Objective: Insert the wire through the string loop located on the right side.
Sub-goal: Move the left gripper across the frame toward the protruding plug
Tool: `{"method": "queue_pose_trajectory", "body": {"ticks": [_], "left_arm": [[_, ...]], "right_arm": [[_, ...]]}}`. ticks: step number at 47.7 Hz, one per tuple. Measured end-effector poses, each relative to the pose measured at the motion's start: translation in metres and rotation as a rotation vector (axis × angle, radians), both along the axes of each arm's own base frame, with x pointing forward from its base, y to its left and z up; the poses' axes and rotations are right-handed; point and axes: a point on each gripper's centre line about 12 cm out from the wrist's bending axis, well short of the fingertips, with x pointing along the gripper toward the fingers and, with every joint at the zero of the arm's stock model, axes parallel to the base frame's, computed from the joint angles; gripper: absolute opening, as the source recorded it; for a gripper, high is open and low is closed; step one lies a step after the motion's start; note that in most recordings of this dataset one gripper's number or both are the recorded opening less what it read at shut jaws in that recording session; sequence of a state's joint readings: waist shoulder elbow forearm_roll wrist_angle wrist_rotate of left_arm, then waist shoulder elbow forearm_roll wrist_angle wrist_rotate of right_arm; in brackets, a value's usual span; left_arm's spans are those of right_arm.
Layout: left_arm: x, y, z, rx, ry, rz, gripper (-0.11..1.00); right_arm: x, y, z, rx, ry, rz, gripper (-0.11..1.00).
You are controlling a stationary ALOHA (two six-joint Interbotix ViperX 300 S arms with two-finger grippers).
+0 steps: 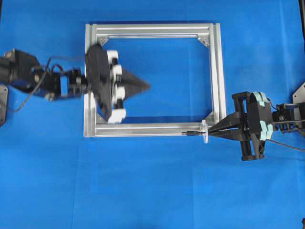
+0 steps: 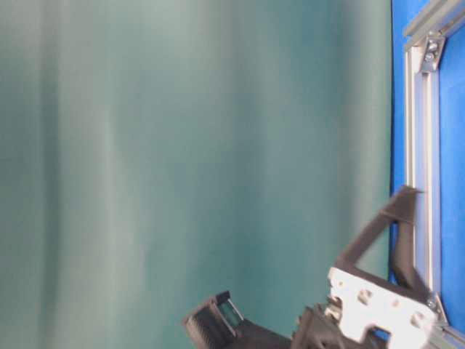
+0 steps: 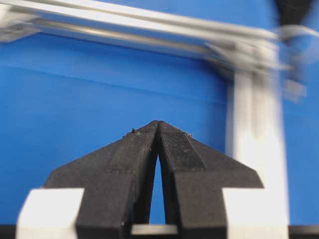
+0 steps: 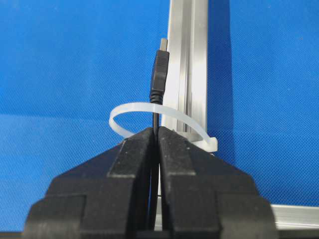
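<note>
My right claw [image 4: 157, 130] pinches the wire [image 4: 159, 69], its plug poking through the string loop [image 4: 149, 110] near the surface's right edge. My left claw [image 3: 158, 124] is pressed together, empty.

Both our grippers closed, arms reaching in from opposite sides.

Our left gripper [image 1: 143, 86] points right with its fingers [image 3: 175, 144] pressed tip to tip on nothing; our right gripper [image 1: 213, 129] points left, fingers [image 4: 139, 149] clamped together on the wire [image 4: 159, 74].

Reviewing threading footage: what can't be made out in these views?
- Wire behind the right hand: hidden by its fingers, right wrist view.
- String loop's opening: edge-on overhead.
- Frame: motion-blurred, left wrist view.
- Left hand: cut off by the bottom edge, table-level view.
</note>
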State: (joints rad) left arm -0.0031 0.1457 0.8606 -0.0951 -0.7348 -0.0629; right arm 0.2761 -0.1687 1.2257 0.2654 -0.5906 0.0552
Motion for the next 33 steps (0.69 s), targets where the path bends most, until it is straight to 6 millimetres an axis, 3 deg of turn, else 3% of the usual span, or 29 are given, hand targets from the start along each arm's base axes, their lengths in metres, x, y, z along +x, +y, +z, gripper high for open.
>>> {"method": "queue_pose_trajectory", "body": {"ticks": [16, 33], "left_arm": [[-0.007, -0.075, -0.001, -0.021, 0.016, -0.195, 0.00], [-0.005, -0.081, -0.001, -0.022, 0.030, -0.210, 0.00]], "right_arm": [[0.000, 0.000, 0.000, 0.000, 0.000, 0.000, -0.03], [0.000, 0.000, 0.000, -0.001, 0.000, 0.001, -0.03]]}}
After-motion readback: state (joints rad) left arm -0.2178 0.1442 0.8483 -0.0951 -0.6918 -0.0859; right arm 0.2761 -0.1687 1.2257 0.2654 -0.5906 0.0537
